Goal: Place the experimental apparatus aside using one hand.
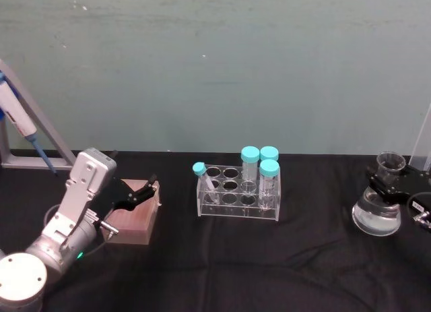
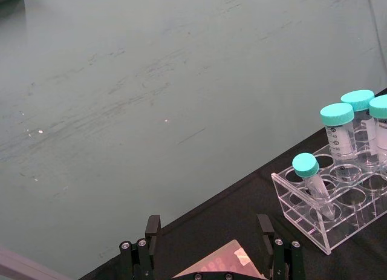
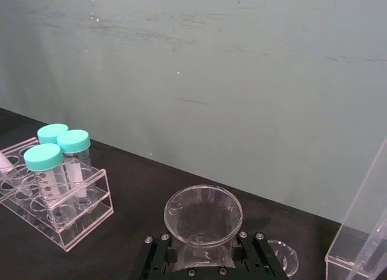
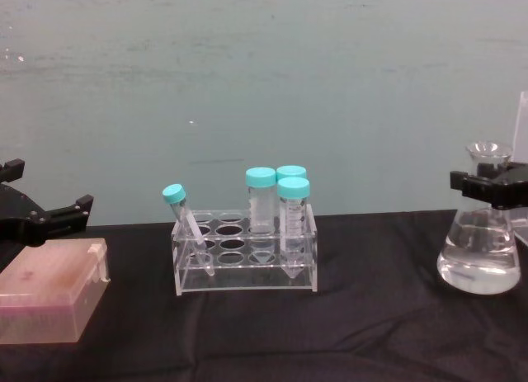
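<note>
Between the right gripper's (image 4: 488,186) fingers the conical flask's (image 4: 480,258) upright neck is sitting, seemingly clamped; left gripper (image 1: 145,192) is hovering open over a pink box (image 4: 51,301).

The setting is a laboratory bench. A black cloth (image 1: 222,258) covers the work surface in front of a plain grey-green wall (image 1: 215,56). A clear acrylic tube rack (image 1: 237,194) holds teal-capped centrifuge tubes (image 1: 250,165). A conical flask (image 4: 481,242) contains clear liquid. A pink-tinted pipette-tip box (image 4: 49,299) sits on the cloth. A pipette (image 1: 20,120) hangs on an angled stand (image 1: 47,133) at the bench's left edge.
</note>
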### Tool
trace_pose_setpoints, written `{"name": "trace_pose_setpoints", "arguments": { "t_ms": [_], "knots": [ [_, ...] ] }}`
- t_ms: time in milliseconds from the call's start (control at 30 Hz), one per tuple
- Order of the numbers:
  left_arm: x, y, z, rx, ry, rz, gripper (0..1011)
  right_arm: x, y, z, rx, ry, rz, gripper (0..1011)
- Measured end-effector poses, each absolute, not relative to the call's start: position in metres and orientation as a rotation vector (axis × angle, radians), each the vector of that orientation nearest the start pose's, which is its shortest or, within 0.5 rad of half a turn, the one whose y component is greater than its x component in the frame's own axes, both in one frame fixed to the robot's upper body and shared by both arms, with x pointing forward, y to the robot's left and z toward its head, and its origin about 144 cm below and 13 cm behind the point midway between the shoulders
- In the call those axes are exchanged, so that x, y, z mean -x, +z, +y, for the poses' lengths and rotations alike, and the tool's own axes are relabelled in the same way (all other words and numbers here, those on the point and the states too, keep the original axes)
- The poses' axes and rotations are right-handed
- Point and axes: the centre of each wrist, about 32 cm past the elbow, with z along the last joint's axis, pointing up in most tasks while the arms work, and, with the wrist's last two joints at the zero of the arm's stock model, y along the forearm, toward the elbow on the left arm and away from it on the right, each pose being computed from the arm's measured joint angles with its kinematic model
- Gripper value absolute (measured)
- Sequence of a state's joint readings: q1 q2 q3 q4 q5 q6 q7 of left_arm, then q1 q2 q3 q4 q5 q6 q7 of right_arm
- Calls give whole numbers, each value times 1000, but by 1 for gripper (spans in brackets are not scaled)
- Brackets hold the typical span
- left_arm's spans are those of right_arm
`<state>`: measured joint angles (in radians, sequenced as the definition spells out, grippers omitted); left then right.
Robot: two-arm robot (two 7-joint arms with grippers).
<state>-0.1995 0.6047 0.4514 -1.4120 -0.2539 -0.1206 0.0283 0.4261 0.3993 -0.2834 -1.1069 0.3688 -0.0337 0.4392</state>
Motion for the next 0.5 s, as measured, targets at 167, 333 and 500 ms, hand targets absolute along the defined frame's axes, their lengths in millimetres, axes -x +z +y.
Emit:
{"name": "trace_pose_setpoints", "arguments": {
  "t_ms": [167,333,500],
  "knots": [
    [-489,1140,310,-305,1248,-285,1000,-564,1158,-326,137,-1084,6,453],
    [-489,1140,310,-304,1248,-285,1000,-563,1158,-327,138,-1098,9,453],
    [-489,1140,310,-304,1248,-285,1000,-560,1158,-329,140,-1113,12,453]
  ]
}}
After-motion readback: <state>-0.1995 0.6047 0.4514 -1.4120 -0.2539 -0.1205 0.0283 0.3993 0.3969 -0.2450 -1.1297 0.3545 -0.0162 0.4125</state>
